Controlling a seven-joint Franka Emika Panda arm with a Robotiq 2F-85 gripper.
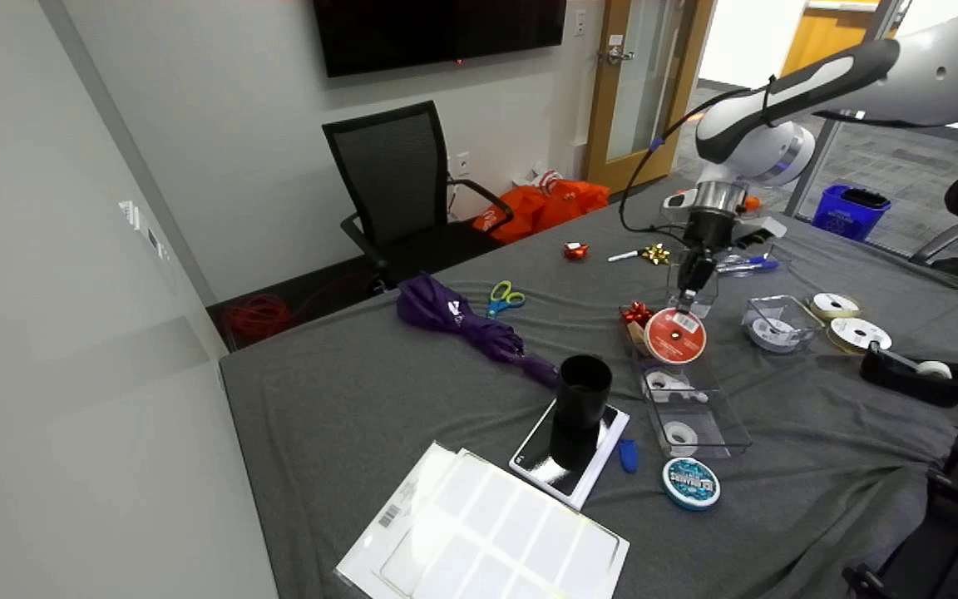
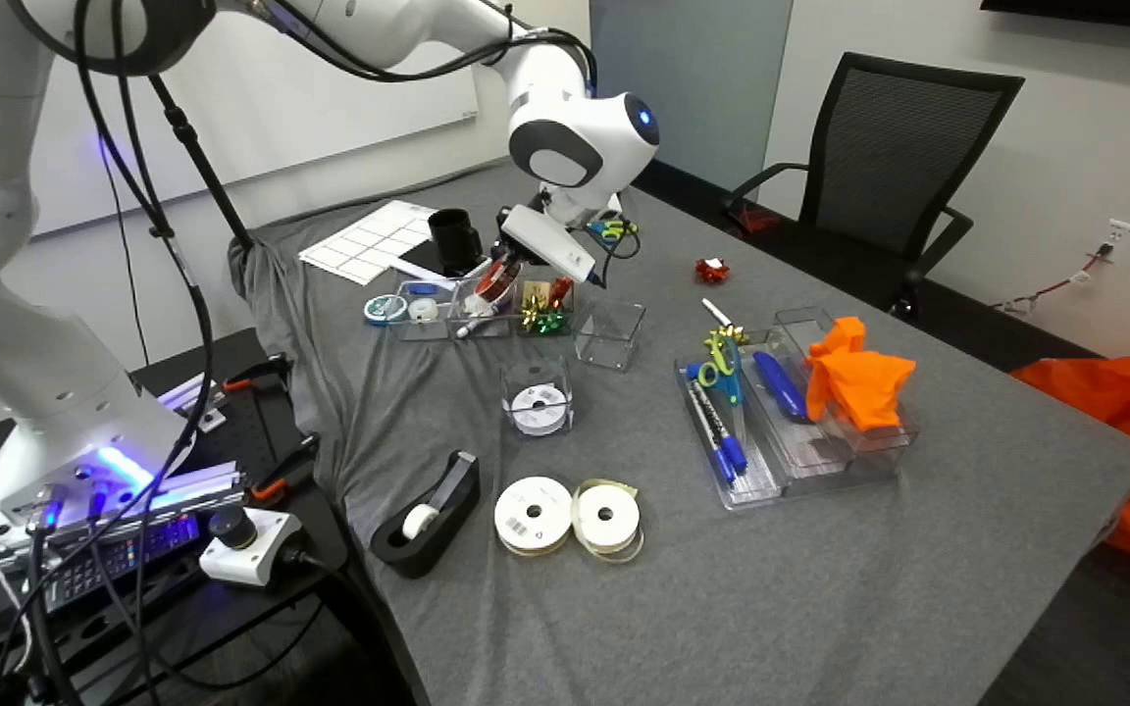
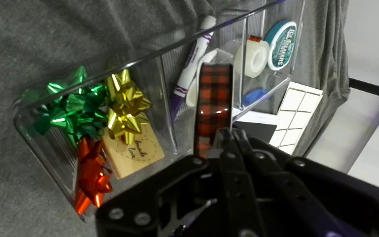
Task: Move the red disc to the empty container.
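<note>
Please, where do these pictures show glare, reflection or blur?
In an exterior view, the white gridded sheet is partly washed out, and the glossy black-topped white box reflects the black cylindrical mug; in the wrist view, a light streak crosses the red plaid ribbon spool, and the black gripper looks blurred near the bottom edge.

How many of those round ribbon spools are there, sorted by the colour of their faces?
Red-orange-faced round ribbon spool: 1
White-faced round ribbon spools: 3 (one inside a clear square plastic box)
Total: 4
</note>
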